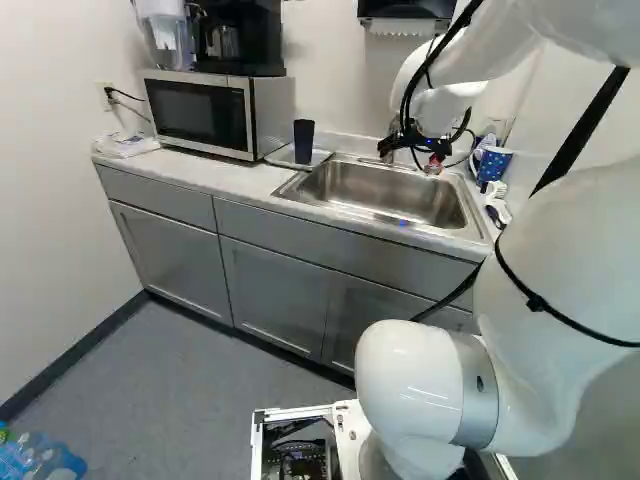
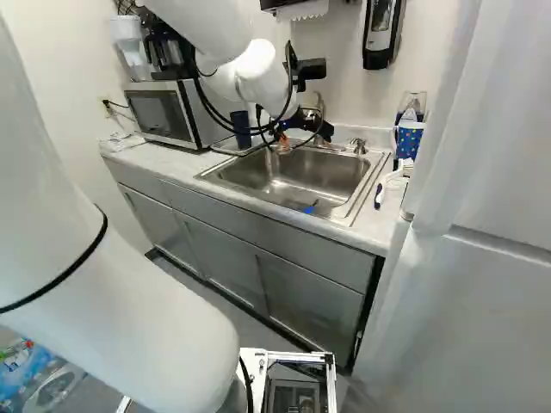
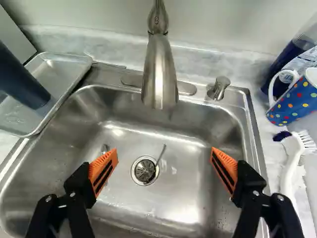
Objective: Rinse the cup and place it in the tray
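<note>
Some of the dark cup falls outside the wrist view, the pincer standing open.

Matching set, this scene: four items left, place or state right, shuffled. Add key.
1. dark cup
2. mug
3. gripper
4. drain

A. open, above the sink
B. set in the sink's floor
C. dotted, beside the white brush
D. standing on the tray

Pairs: 1-D, 2-C, 3-A, 4-B
</note>
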Controlling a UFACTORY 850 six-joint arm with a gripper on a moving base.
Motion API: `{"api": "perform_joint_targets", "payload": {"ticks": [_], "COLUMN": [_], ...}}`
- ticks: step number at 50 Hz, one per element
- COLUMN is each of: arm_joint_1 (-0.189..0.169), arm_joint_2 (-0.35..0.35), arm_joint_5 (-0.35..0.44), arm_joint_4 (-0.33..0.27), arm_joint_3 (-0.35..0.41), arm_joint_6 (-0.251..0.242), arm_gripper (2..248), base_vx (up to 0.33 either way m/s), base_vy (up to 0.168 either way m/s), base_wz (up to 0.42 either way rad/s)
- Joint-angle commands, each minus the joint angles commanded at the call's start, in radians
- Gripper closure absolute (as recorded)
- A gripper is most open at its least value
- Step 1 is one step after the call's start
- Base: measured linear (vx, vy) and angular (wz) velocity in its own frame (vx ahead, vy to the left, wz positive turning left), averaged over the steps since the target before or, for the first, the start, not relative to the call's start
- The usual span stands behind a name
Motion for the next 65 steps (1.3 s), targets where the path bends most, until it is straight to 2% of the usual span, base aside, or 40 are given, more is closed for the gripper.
{"api": "perform_joint_targets", "payload": {"ticks": [45,65], "arm_joint_1": [0.000,0.000], "arm_joint_2": [0.000,0.000], "arm_joint_5": [0.000,0.000], "arm_joint_4": [0.000,0.000], "arm_joint_3": [0.000,0.000], "arm_joint_6": [0.000,0.000], "arm_gripper": [3,3], "base_vx": [0.000,0.008], "base_vy": [0.000,0.054], "base_wz": [0.003,0.054]}}
